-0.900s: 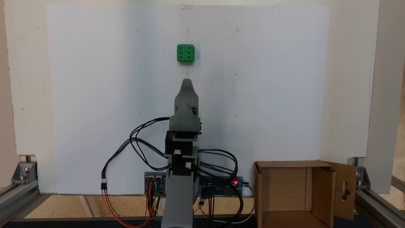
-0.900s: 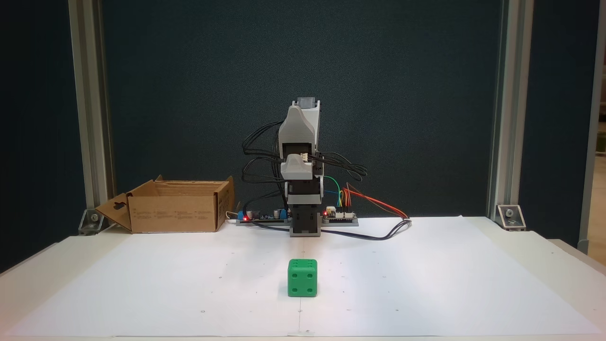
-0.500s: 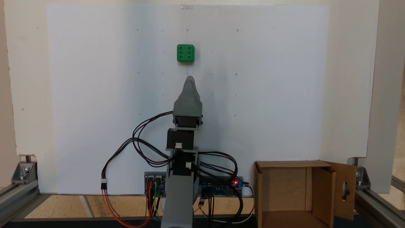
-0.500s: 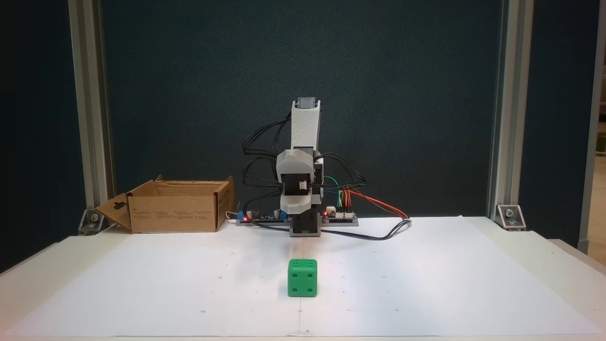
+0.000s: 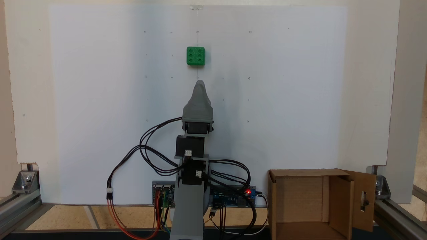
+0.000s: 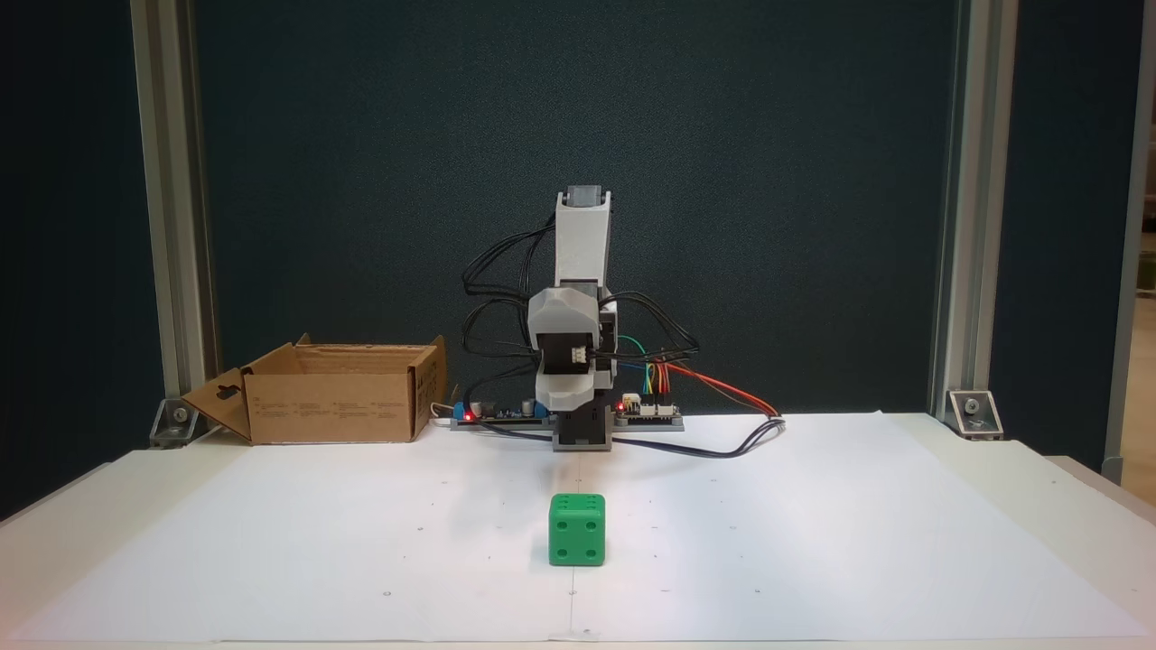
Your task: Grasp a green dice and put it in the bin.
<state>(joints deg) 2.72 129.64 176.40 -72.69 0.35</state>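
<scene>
The green dice sits alone on the white paper, its six-pip face up; from the front, the green dice shows four pips. My grey gripper points straight at it and stops a short way before it, touching nothing. Head-on, the gripper hangs above the paper behind the dice. Its jaws lie one behind the other, so their gap is hidden. The bin, an open cardboard box with a slotted flap, stands beside the arm's base; the bin is at the left in the front view.
Controller boards and looping wires lie around the arm's base. Aluminium frame posts stand at the table's back corners. The white paper sheet covers most of the table.
The gripper has tipped downward and its tip has edged slightly toward the dice; over the last half second it has held still. Dice and bin have not moved.
</scene>
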